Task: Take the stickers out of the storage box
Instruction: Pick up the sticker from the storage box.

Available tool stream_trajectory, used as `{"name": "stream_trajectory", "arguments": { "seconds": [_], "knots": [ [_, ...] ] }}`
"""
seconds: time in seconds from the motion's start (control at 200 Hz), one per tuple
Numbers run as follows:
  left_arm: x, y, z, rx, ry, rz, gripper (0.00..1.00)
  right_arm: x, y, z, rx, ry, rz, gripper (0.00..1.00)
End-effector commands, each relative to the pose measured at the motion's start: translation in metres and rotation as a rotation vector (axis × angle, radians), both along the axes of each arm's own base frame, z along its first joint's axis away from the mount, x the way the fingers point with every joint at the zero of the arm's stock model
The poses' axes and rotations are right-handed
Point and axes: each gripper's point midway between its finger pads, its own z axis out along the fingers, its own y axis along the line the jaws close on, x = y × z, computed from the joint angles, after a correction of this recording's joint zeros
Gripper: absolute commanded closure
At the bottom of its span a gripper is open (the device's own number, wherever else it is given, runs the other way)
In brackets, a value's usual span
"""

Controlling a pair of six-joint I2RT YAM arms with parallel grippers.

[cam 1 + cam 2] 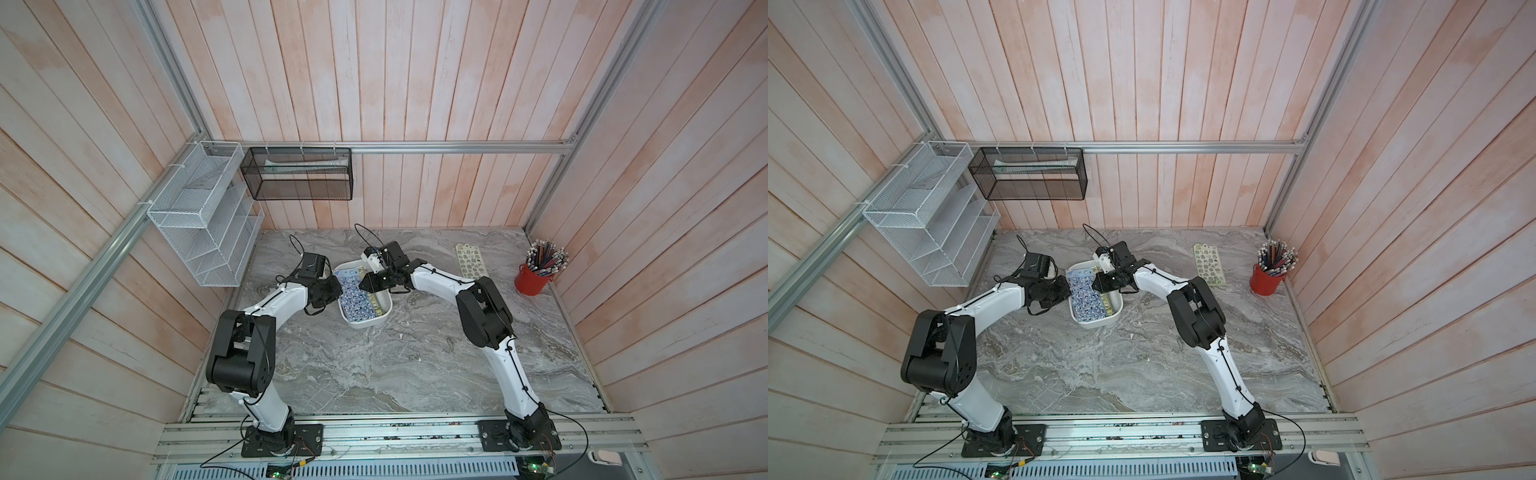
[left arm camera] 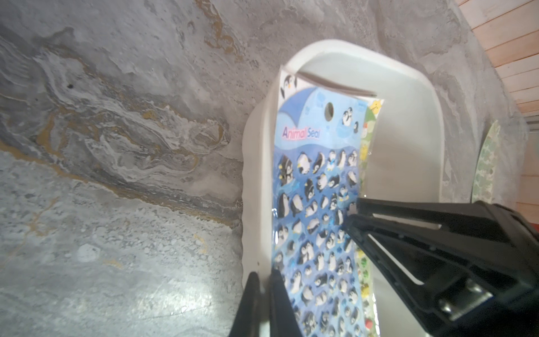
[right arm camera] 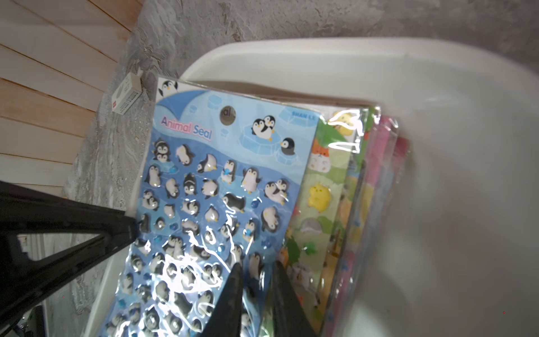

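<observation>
The stickers [image 3: 329,181], judged light, floppy and slippery, are stacked in the box [image 3: 452,204], whose wall is clamped by the left gripper [image 2: 264,272]. The top sheet [image 3: 221,186] is straddled narrowly at its edge by the right gripper [image 3: 258,264]; hold uncertain.

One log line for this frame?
left gripper clamped on storage box wall | right gripper astride penguin sticker sheet edge, grip unclear | green sheet outside

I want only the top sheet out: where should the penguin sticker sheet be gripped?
Pinch the penguin sticker sheet mid-length on the long edge overlapping the green sheet, coming from the open side of the storage box; its other long edge lies along the wall.
</observation>
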Motion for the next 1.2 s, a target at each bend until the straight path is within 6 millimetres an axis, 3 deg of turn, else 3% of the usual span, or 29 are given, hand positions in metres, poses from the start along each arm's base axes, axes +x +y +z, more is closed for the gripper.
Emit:
{"name": "stream_trajectory", "arguments": {
  "seconds": [0.0,0.355,0.81,1.01,1.195],
  "knots": [
    [-0.008,0.007,-0.017,0.027,0.052,0.019,1.0,-0.034,-0.014,-0.031,-0.036,0.154,0.045,0.83],
    [-0.007,0.009,-0.019,0.037,0.055,0.022,1.0,-0.023,-0.022,-0.002,0.034,0.136,0.016,0.98],
    [-0.009,0.009,-0.015,0.041,0.051,0.017,1.0,-0.004,-0.037,0.081,0.11,0.035,-0.001,1.0],
    [-0.009,0.009,-0.013,0.04,0.046,0.014,1.0,0.012,-0.058,0.118,0.144,0.005,-0.013,1.0],
    [-0.01,0.008,-0.011,0.039,0.044,0.008,1.0,0.037,-0.1,0.133,0.158,0.018,-0.053,1.0]
  ]
}}
